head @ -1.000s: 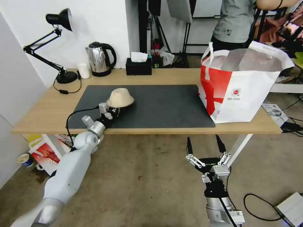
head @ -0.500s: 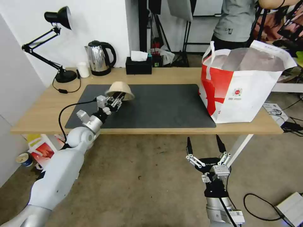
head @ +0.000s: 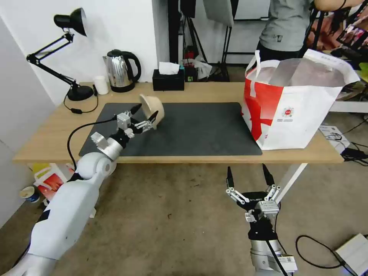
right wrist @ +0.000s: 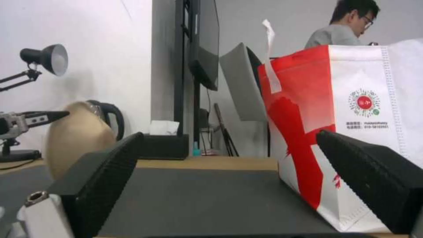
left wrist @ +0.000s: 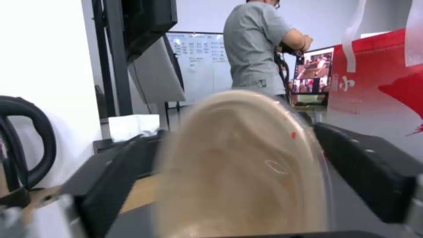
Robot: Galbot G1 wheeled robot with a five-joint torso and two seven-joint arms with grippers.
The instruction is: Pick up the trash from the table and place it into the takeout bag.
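Beige bowl [right wrist: 77, 142] tilted above dark mat [right wrist: 198, 201], takeout bag [right wrist: 352, 132] opposite, R gripper [right wrist: 233, 185] fingers apart.

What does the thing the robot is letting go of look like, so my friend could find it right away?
Look at the long wooden table with the dark grey mat. Above the mat's left part, the left gripper is letting go of a beige pulp bowl tipped on its side. It is the only plain tan, rounded thing there, far from the big red-and-white takeout bag.

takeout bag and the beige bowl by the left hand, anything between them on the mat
Nothing: in the head view, bare dark mat runs from the beige bowl to the takeout bag.
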